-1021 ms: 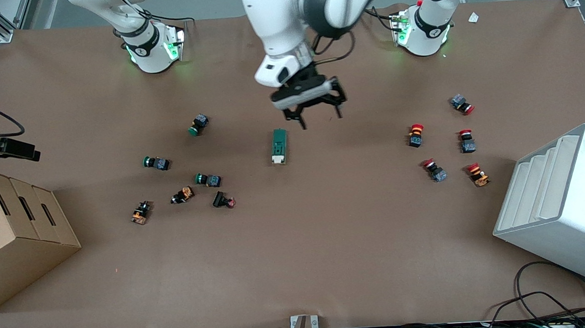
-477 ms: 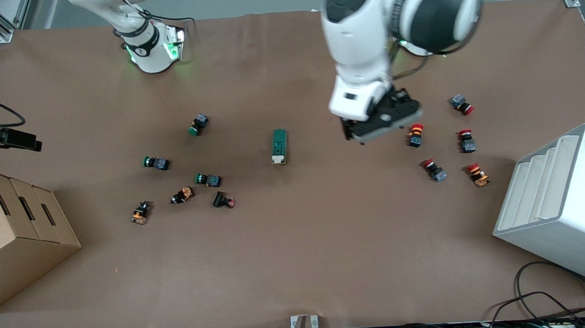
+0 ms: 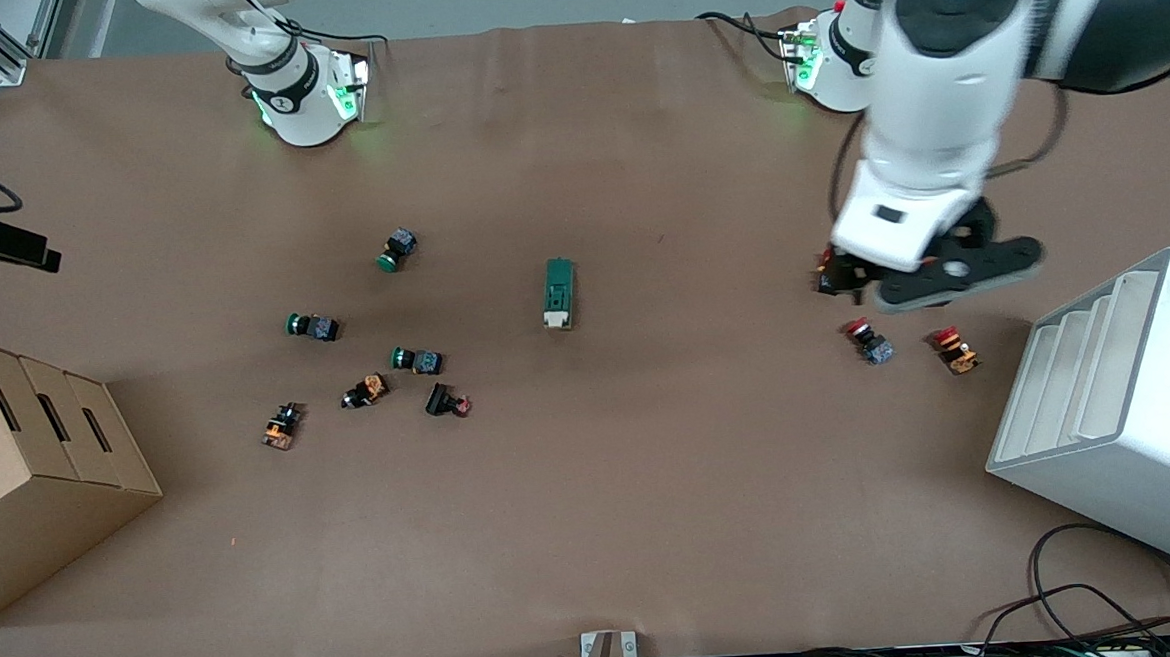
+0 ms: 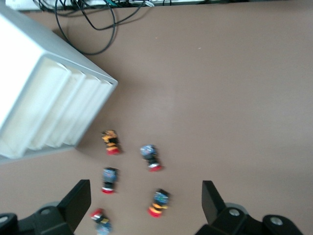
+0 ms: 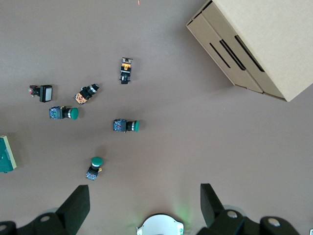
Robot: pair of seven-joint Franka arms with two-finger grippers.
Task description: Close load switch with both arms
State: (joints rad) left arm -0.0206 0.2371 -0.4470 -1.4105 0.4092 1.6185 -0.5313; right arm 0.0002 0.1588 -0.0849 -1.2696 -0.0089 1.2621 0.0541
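Table (image 3: 595,518), left gripper (image 3: 928,285) moved over red push-buttons (image 3: 867,340)

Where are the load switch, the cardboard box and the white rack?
load switch (image 3: 559,291): front view, middle of its dark-green body.
cardboard box (image 3: 14,519): front view, its slanted upper face.
white rack (image 3: 1168,458): front view, its plain outer wall.

Dark-green load switch (image 3: 559,292) with cream-white end. Brown table (image 3: 653,485). Green-capped push-buttons (image 5: 126,126), red-capped push-buttons (image 4: 152,157). Tan cardboard box (image 3: 32,468). White rack (image 3: 1115,411). White arms with black bands, green-lit bases (image 3: 305,98).
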